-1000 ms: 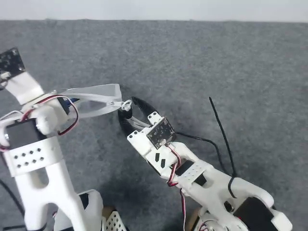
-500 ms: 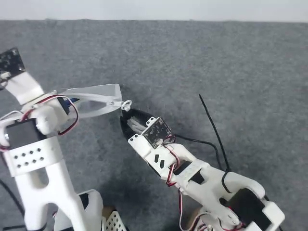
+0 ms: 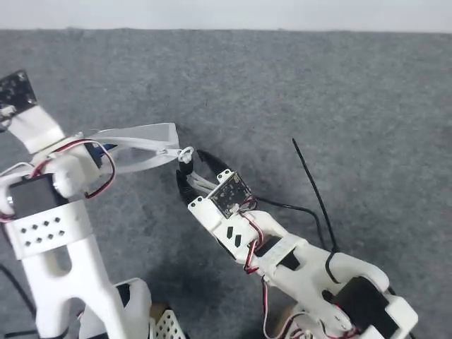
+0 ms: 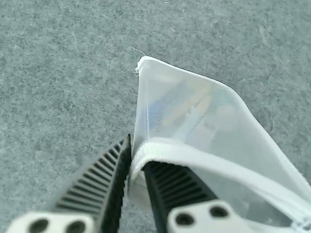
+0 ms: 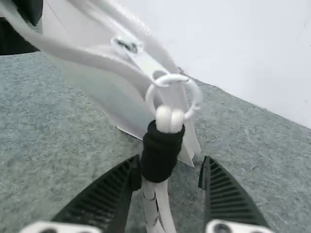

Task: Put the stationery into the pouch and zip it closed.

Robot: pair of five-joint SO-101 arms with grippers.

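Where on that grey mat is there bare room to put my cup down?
The far strip of mat along the white wall, and the patch right of the black cable. Crowded around the pouch, left gripper and right gripper.

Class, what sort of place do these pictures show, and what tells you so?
Probably a robotics test bench: two white arms with exposed wiring over a grey mat, the left gripper holding a translucent pouch.

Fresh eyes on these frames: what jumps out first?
First, the translucent pouch, held up over the grey table, with the left gripper shut on one end of its zipper edge. Next, the zipper pull cord, which hangs between the open fingers of the right gripper.
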